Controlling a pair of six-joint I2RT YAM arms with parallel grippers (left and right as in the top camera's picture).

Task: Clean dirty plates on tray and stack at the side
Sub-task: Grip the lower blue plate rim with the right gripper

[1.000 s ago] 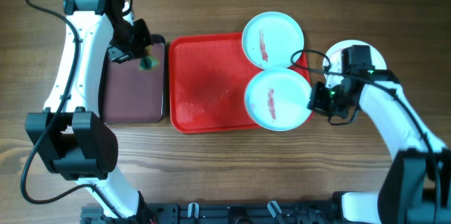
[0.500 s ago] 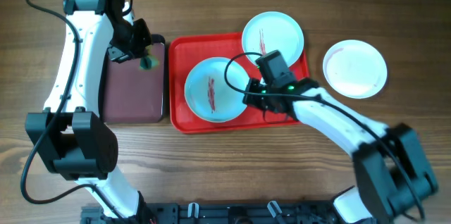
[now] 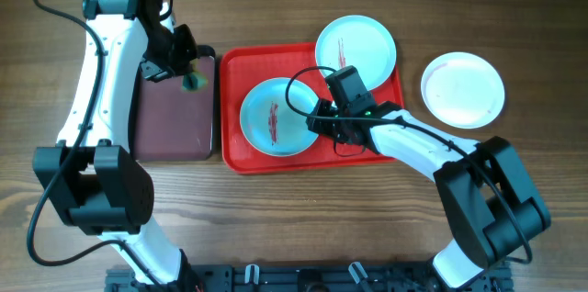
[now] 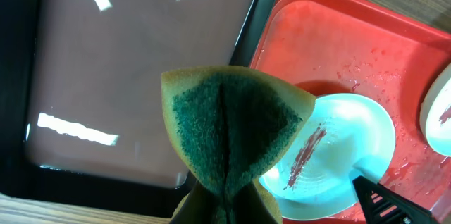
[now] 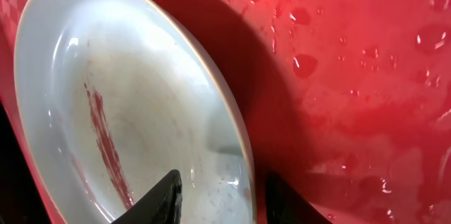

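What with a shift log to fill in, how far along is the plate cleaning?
Done: the white plate sits outside the red tray, no clear streak on it. In hand: the right gripper straddles the rim of the middle blue plate, streaked red; the left gripper holds the sponge. Left: that plate and the corner blue plate, also streaked, need wiping and stacking.

No text, label, brand, number or sign can be read anywhere.
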